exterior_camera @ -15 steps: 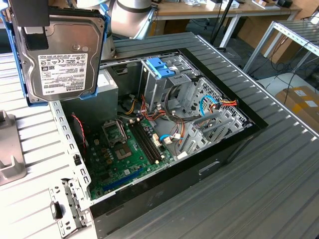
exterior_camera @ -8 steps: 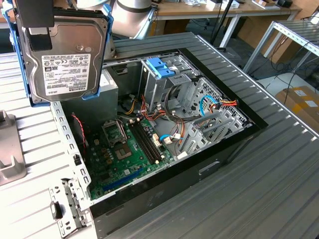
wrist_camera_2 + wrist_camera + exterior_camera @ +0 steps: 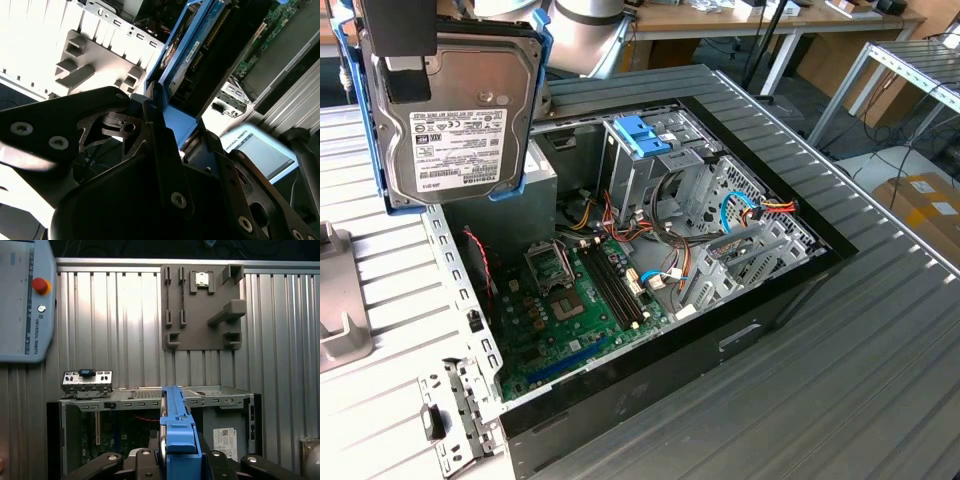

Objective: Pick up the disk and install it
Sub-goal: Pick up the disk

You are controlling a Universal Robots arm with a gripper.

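The disk (image 3: 455, 120), silver-grey with a pale label and a blue bracket along its edges, hangs upright in the air above the back corner of the open computer case (image 3: 650, 370), at the exterior view's left. My gripper (image 3: 405, 45) is shut on its top edge. In the first wrist view the disk (image 3: 175, 432) shows edge-on, clamped by the gripper (image 3: 179, 465), with the case below it. The second wrist view shows the disk's blue bracket (image 3: 176, 120) running out from the gripper (image 3: 167, 137).
Inside the case lie a green motherboard (image 3: 575, 300), a metal drive cage with a light-blue latch (image 3: 645, 135), loose cables and a grey power-supply box (image 3: 542, 180). A grey fixture plate (image 3: 202, 305), a teach pendant (image 3: 25, 300) and a small metal bracket (image 3: 445, 425) rest on the ribbed table.
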